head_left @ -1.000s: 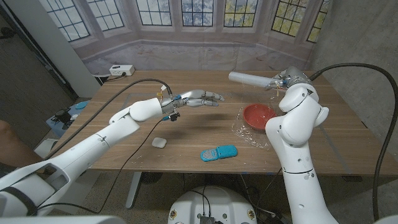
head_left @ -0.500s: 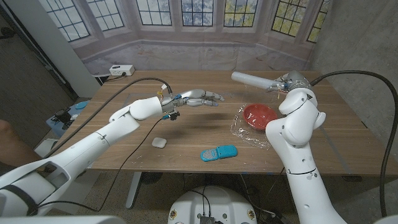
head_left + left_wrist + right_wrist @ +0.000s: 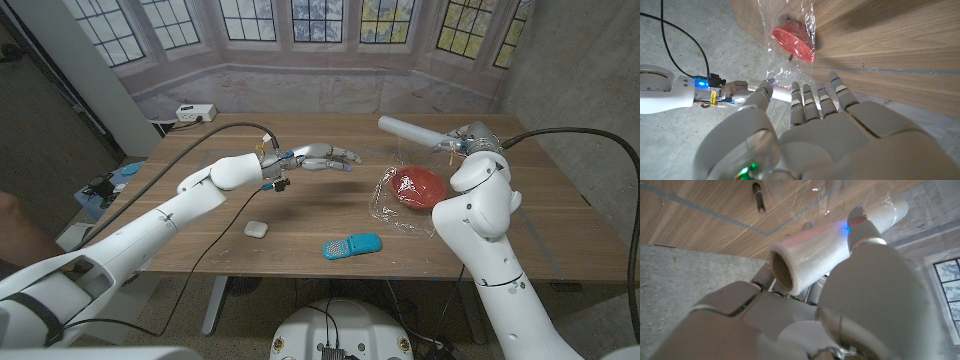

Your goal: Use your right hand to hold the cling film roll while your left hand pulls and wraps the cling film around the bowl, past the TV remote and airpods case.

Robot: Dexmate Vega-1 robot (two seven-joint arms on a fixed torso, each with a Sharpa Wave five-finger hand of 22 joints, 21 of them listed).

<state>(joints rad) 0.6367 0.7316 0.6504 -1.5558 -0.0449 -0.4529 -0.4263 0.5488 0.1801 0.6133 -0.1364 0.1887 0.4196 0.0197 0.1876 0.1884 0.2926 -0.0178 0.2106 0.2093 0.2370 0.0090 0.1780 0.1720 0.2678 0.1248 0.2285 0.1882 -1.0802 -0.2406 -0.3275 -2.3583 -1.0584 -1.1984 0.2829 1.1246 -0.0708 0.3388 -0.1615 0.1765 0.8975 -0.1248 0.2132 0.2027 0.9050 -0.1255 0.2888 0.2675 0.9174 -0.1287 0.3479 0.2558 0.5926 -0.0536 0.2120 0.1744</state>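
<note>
My right hand (image 3: 463,139) grips the cling film roll (image 3: 413,130) above the table's far right, and the roll (image 3: 826,249) lies across that hand (image 3: 850,305) in the right wrist view. A sheet of film (image 3: 392,203) hangs from it over the red bowl (image 3: 418,186). My left hand (image 3: 322,157) hovers open over the table's middle, left of the bowl, with fingers stretched toward it and nothing in them. The left wrist view looks past the left hand (image 3: 840,125) at the bowl (image 3: 792,44) under film (image 3: 790,22). The white airpods case (image 3: 257,229) and blue TV remote (image 3: 351,245) lie near the front edge.
A white power strip (image 3: 196,113) sits at the table's far left corner. A black cable (image 3: 215,135) runs along my left arm over the table. The wall with windows stands behind the table's far edge (image 3: 330,114).
My right hand and the roll have drifted a little to the right, and the film now drapes further over the bowl. The left hand has stayed in place.
</note>
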